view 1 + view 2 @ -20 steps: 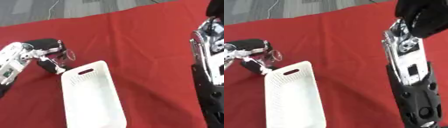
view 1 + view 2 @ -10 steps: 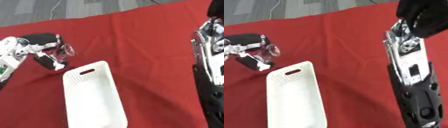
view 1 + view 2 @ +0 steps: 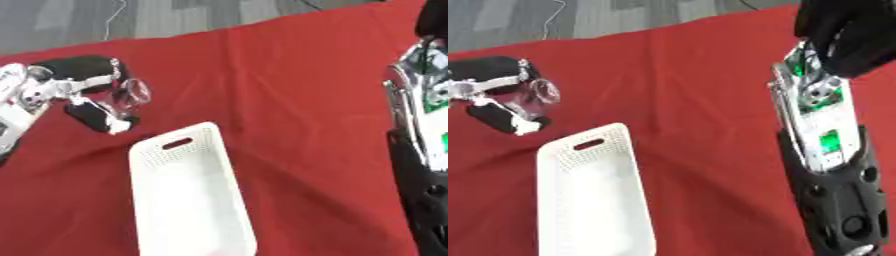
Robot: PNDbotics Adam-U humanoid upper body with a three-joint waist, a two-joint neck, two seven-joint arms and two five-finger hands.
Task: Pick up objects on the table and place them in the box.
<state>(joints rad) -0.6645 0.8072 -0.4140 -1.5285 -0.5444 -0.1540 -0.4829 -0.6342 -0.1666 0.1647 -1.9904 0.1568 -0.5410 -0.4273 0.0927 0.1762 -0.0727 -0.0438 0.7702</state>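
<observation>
While the left eye view looks down on a red cloth (image 3: pixel 289 90) spread over the table, a long white box (image 3: pixel 188 195) with perforated walls and a slot handle at its far end lies near the lower middle, its inside bare. Beyond and to the left of the box's handle end, the left hand (image 3: pixel 83 90) comes in from the left edge, its dark fingers (image 3: pixel 96 120) and thumb curled round a small clear glass (image 3: pixel 131 92). The glass is tipped on its side, mouth turned toward the right, and is held up off the cloth, just beyond the box's far left corner and not over its opening. To the right of the box, well apart from it, the right arm (image 3: pixel 420 150) fills the right edge as a tall black and silver column with a green board showing; whether its hand is open or closed cannot be told.

Seen from the right eye view, the same box (image 3: pixel 592 195) sits lower left, and the left hand (image 3: pixel 496 97) wraps the glass (image 3: pixel 535 92) above and left of the box's handle slot. The right arm (image 3: pixel 829 150) stands upright to the right of the box, with a black mass at its top near the upper right corner; the fingers there cannot be made out. Grey floor (image 3: pixel 579 15) shows beyond the cloth's far edge, past the box.
</observation>
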